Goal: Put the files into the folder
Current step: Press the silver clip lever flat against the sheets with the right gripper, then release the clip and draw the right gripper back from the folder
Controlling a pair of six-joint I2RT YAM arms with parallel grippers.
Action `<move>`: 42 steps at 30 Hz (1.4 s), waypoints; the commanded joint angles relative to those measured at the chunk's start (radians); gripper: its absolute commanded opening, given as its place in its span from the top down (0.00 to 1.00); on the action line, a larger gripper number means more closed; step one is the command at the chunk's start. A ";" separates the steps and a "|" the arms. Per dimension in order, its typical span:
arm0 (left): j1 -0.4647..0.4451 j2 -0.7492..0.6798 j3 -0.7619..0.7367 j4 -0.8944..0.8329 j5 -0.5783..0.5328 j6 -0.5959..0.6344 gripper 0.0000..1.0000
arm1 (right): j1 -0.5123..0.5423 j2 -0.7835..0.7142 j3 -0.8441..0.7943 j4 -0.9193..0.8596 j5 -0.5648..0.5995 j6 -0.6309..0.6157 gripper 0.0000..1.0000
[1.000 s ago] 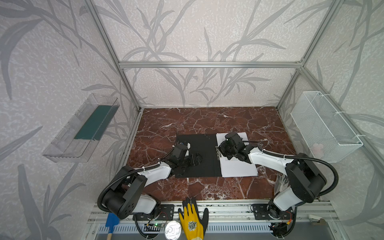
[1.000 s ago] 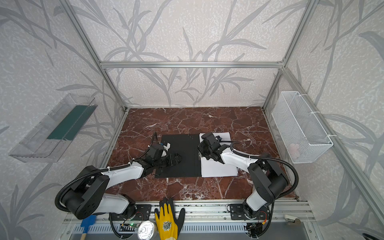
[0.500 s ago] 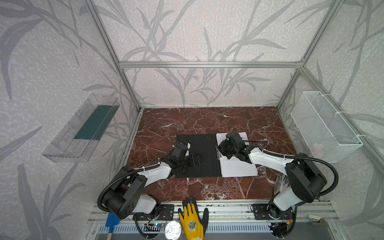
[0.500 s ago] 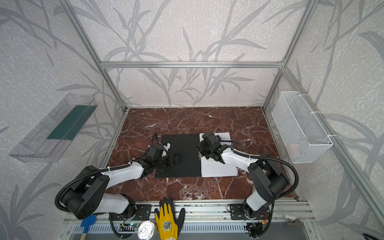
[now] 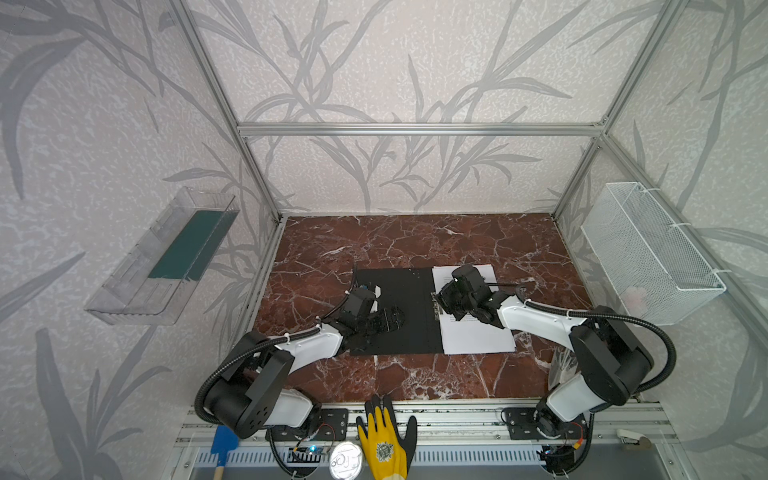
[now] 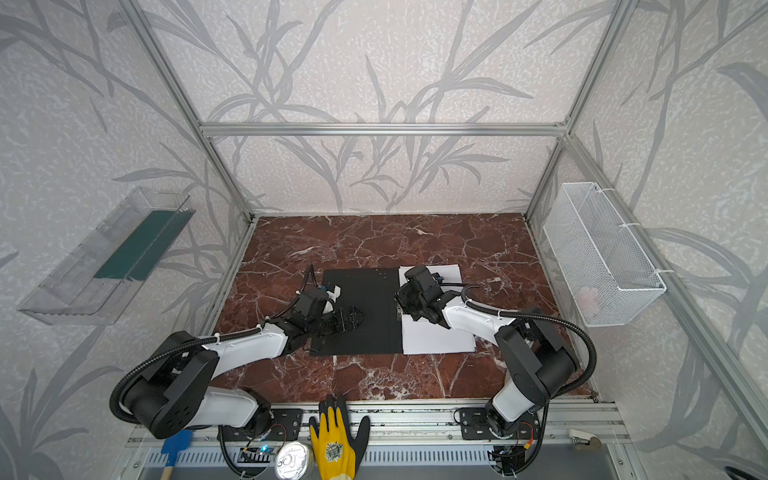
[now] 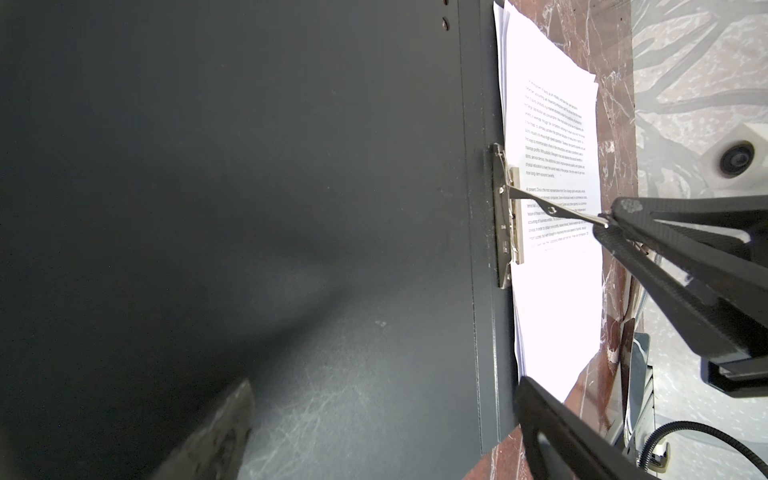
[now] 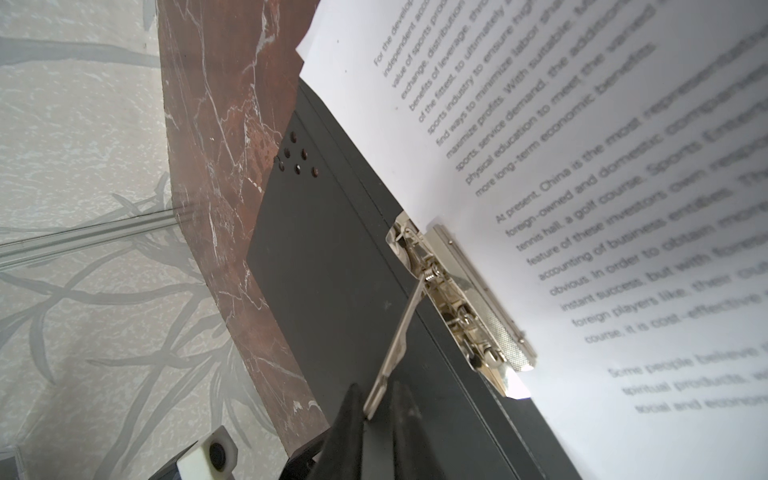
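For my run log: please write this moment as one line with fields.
left gripper: open, over folder | right gripper: shut on clip lever | files: in open folder

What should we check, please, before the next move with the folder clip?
1. Right end effector shut on the clip lever: ok.
2. Clip bar pressed down on the files: cannot tell.
3. Files' edge tucked under the clip bar: ok.
4. Sheets squared: not ok, corners fan out.
5. Folder lying open and flat: ok.
6. Left end effector open above the folder: ok.
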 commanded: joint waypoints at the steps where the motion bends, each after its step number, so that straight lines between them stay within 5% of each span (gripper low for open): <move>1: -0.002 0.002 -0.013 -0.045 -0.020 0.007 0.01 | 0.000 0.018 0.001 -0.002 -0.007 0.000 0.84; 15: -0.003 0.021 -0.007 -0.043 -0.020 0.007 0.01 | 0.001 0.028 -0.005 0.029 -0.028 0.008 0.85; 24: -0.004 0.026 -0.006 -0.048 -0.028 0.008 0.01 | 0.001 0.011 -0.029 0.044 -0.025 0.005 0.93; 27: -0.003 0.042 -0.002 -0.048 -0.029 0.005 0.01 | 0.006 -0.001 -0.046 0.051 -0.029 -0.033 1.00; 42: 0.001 0.099 0.007 -0.095 -0.121 -0.033 0.01 | 0.040 0.051 -0.351 0.195 0.082 -0.285 1.00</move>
